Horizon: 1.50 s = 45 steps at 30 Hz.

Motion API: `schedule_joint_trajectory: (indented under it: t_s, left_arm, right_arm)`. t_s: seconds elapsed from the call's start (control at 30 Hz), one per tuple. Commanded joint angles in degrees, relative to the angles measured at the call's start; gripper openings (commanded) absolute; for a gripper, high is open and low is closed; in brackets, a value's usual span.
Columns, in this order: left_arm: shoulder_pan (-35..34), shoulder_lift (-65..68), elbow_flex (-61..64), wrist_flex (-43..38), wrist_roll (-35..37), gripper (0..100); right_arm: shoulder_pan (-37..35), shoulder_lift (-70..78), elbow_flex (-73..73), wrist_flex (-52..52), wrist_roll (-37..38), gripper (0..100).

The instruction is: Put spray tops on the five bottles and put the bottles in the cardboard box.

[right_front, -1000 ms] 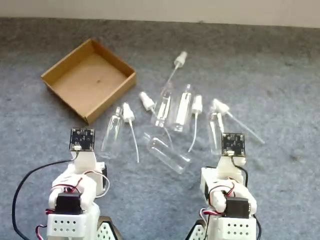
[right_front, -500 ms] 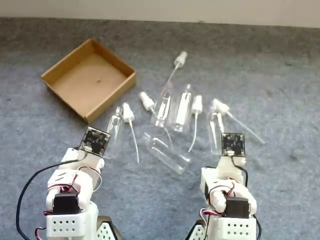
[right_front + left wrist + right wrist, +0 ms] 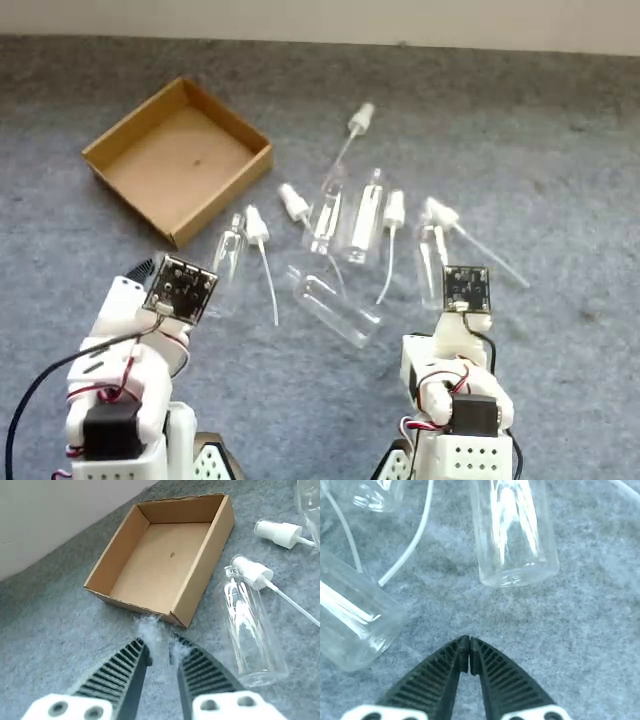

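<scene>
High view: opening step, likely. Bottles (image 3: 340, 310) lie loose on tabletop (image 3: 560, 150), spray tops (image 3: 394, 208) unfitted, cardboard box (image 3: 175, 160) empty. Left arm (image 3: 130, 340) leans toward box corner; right arm (image 3: 455, 390) sits in front of bottle cluster.

Left wrist view: left tool (image 3: 159, 650) slightly spread, empty, low over tabletop near box corner. Nearest bottle (image 3: 250, 625) just beside, top (image 3: 252, 569) at its neck, possibly touching. Next move: spread wider, swing onto that bottle.

Right wrist view: right tool (image 3: 470, 647) pressed together, empty; another bottle (image 3: 515, 530) ahead.
</scene>
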<state>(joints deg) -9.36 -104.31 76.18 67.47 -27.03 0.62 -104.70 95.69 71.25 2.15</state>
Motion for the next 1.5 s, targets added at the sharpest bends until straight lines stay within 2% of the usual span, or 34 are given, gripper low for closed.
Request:
schedule_joint_trajectory:
  t_s: [0.0,0.13,0.47,0.67,0.77,0.93,1.13,1.23,1.33,1.47]
  left_arm:
    - [-0.57,0.57,-6.64,4.04,-1.32,1]
    - [-0.66,5.14,-11.91,6.33,-1.32,1]
    - [-0.31,42.51,-30.20,6.95,-0.97,1]
    - [2.77,60.97,-41.54,14.68,-0.79,1]
    - [5.93,68.35,-46.90,18.11,5.19,3]
    - [9.36,78.20,-55.87,19.96,15.38,15]
    - [11.03,88.22,-62.20,20.04,25.41,16]
    - [10.51,94.37,-63.78,20.04,28.48,18]
    - [9.80,100.00,-65.63,20.04,30.68,25]
    - [9.01,105.19,-68.97,19.52,30.86,28]
  right_arm:
    - [0.13,-0.57,7.43,0.40,0.62,0.5]
    - [0.13,-0.57,7.43,0.40,0.62,0.5]
    - [0.13,-0.57,7.43,0.40,0.62,0.5]
    - [0.13,-0.57,7.43,0.40,0.62,0.5]
    - [0.13,-0.57,7.43,0.40,0.62,0.5]
    - [0.13,-0.57,7.43,0.40,0.62,0.5]
    - [0.13,-0.57,7.43,0.40,0.62,0.5]
    - [0.13,-0.57,7.43,0.40,0.62,0.5]
    - [0.13,-0.57,7.43,0.40,0.62,0.5]
    - [0.13,-0.57,7.43,0.40,0.62,0.5]
